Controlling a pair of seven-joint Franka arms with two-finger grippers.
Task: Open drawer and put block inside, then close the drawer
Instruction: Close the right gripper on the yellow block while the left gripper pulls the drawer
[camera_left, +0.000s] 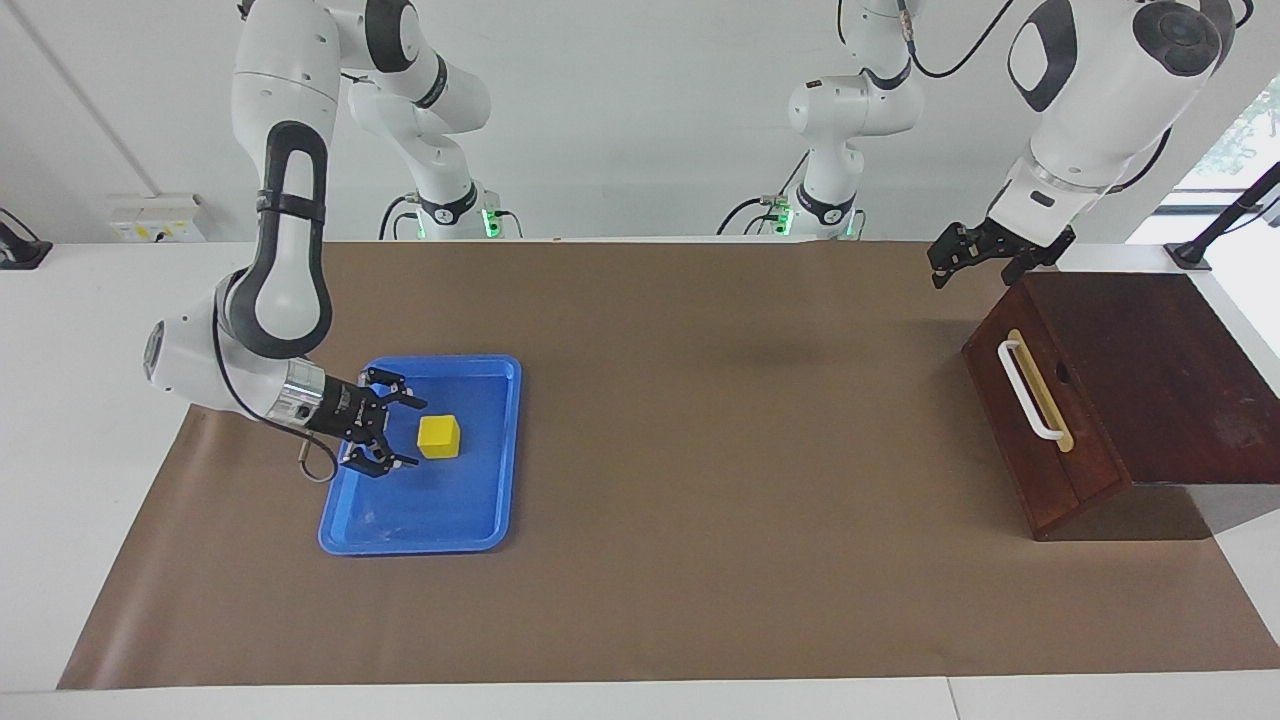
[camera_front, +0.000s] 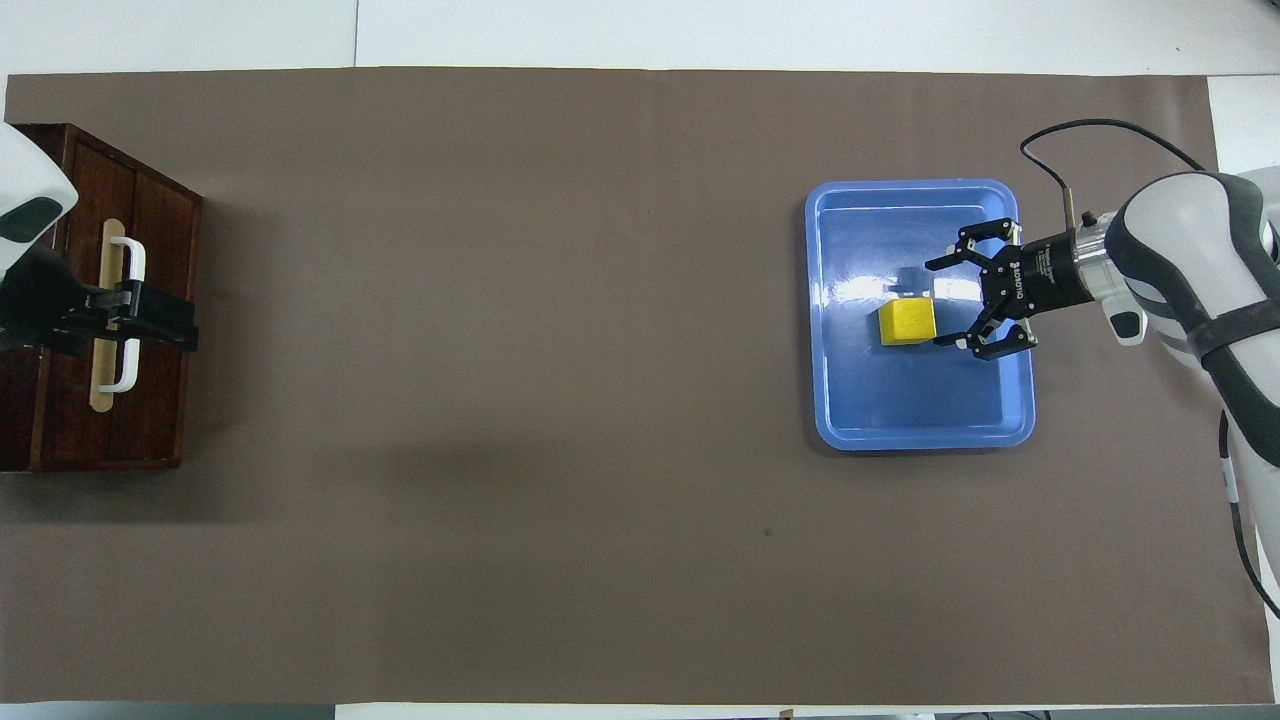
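The yellow block lies in the blue tray at the right arm's end of the table; it also shows in the overhead view. My right gripper is open and low inside the tray, right beside the block, with its fingertips not yet around the block. The dark wooden drawer is shut, its white handle free. My left gripper is open and hangs raised by the cabinet's top corner. From overhead it covers the handle.
The wooden cabinet stands at the left arm's end of the table, its front facing the middle. Brown paper covers the table between tray and cabinet.
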